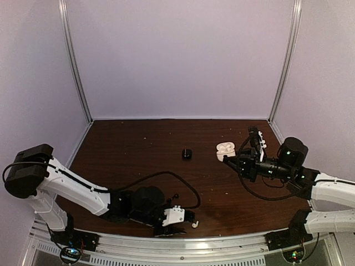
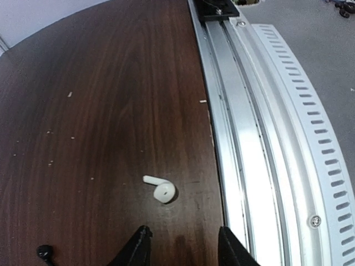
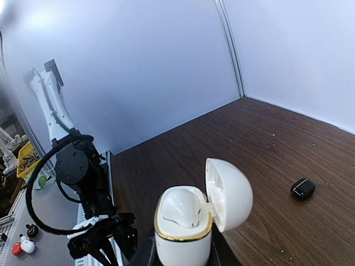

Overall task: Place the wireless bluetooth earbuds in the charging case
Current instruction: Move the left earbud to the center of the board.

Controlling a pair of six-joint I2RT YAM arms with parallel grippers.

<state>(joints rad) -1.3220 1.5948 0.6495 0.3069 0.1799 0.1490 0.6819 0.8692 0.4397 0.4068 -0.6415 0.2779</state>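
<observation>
One white earbud (image 2: pixel 161 189) lies on the dark wooden table (image 2: pixel 100 111) close to its near edge, also seen as a white speck in the top view (image 1: pixel 194 224). My left gripper (image 2: pixel 183 246) hovers just short of it, open, with nothing between its fingertips (image 2: pixel 141 241). My right gripper (image 3: pixel 183 257) is shut on the white charging case (image 3: pixel 183 221), gold-rimmed, with its lid (image 3: pixel 230 194) swung open. In the top view the case (image 1: pixel 225 149) is held at the right of the table by the right gripper (image 1: pixel 232 158). I cannot tell whether an earbud sits inside. No black earbuds show clearly.
A small closed black case (image 1: pixel 187 153) rests mid-table, also in the right wrist view (image 3: pixel 303 188). The metal rail (image 2: pixel 260 138) runs along the near edge right beside the earbud. A tiny black thing (image 2: pixel 44 251) lies left of my left fingers. A black cable (image 1: pixel 183 183) loops across the table.
</observation>
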